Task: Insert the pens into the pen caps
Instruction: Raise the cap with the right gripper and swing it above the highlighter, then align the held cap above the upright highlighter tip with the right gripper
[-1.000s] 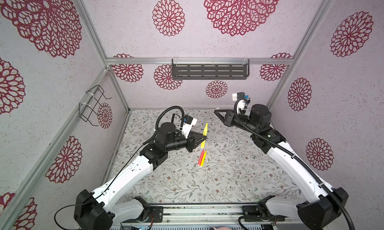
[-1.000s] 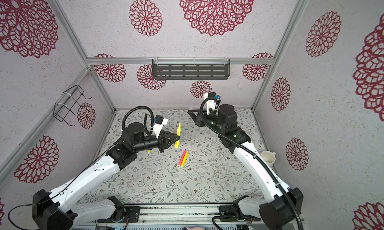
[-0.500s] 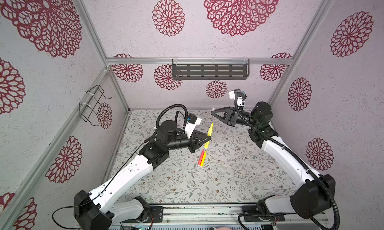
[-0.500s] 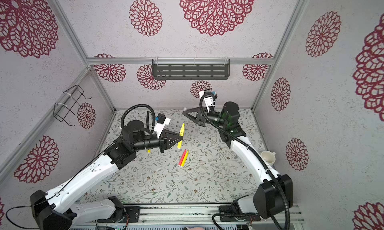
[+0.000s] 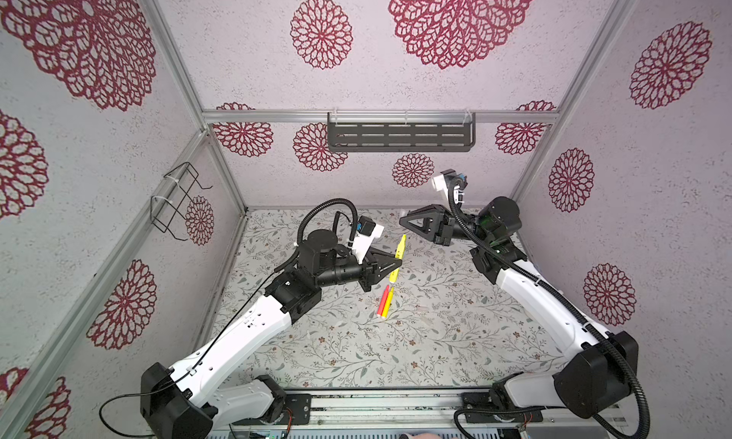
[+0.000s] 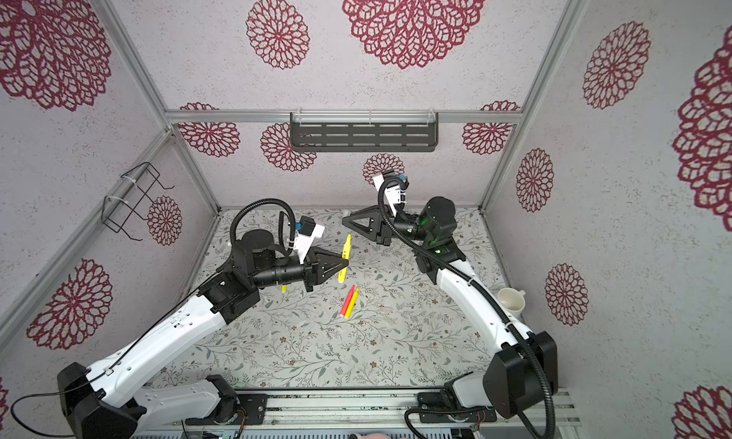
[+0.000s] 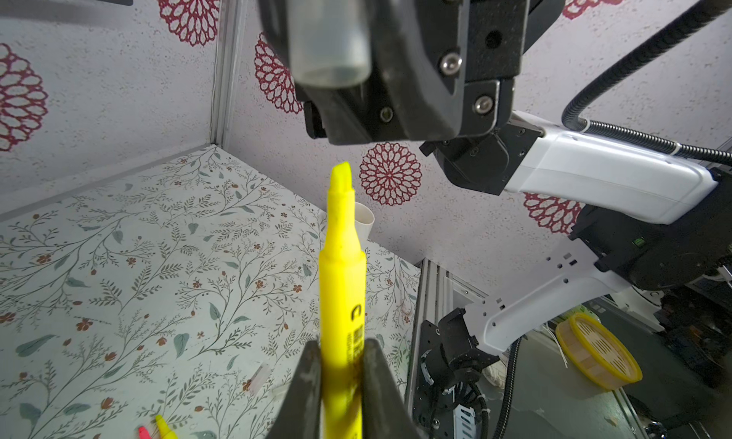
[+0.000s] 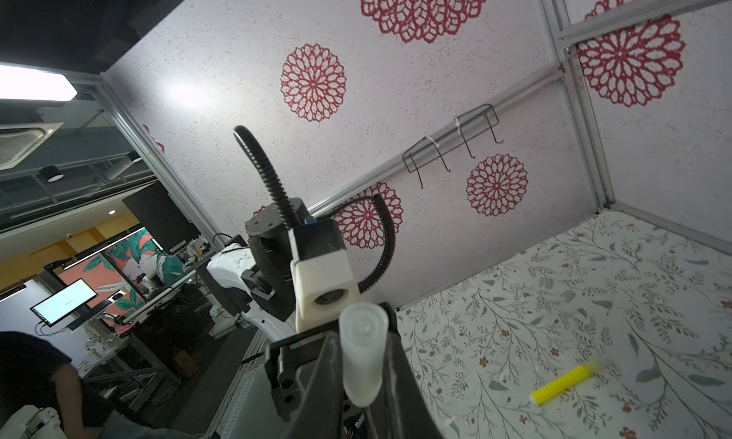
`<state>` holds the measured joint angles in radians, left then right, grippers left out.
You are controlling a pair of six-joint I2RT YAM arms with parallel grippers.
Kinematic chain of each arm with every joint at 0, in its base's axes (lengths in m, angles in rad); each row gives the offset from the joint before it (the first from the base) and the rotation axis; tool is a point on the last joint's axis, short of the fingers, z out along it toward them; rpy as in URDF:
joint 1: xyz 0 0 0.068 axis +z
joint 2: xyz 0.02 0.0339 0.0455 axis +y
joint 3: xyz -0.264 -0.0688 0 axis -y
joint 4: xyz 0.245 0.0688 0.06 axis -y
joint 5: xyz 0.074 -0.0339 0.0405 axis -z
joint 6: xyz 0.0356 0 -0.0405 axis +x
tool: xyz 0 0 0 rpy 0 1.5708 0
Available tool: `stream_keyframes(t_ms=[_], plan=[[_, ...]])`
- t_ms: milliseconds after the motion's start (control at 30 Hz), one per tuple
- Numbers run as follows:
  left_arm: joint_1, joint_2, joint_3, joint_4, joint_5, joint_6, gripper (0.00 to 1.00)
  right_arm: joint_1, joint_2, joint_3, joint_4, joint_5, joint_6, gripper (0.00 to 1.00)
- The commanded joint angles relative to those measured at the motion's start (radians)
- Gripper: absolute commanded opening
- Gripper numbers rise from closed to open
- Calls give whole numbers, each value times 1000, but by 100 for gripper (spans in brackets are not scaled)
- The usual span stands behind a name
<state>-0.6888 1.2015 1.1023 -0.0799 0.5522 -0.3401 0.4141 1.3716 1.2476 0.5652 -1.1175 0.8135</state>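
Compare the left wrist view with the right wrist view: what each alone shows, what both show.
Left wrist only: the yellow pen clamped in the left gripper, and the white cup behind it. Right wrist only: a lone yellow pen lying on the floral mat, and the wire rack. Both: the clear cap held by the right gripper, and that mat.

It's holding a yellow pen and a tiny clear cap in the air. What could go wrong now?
1. The yellow pen has not reached the clear cap; slightly misaligned, its tip could hit the rim and miss.
2. The left fingers pinch the pen's smooth barrel, so pushing may slide or tilt it.
3. The cap might pop from the right fingers and get lost on the patterned table.
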Motion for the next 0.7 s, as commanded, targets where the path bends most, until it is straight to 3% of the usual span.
stream_keyframes(t_ms=[0, 667], plan=[[-6, -30, -4, 25, -18, 24, 0, 5, -60, 50, -245, 58, -224, 0], [-8, -25, -16, -4, -66, 29, 0, 18, -112, 71, -378, 185, -273, 0]])
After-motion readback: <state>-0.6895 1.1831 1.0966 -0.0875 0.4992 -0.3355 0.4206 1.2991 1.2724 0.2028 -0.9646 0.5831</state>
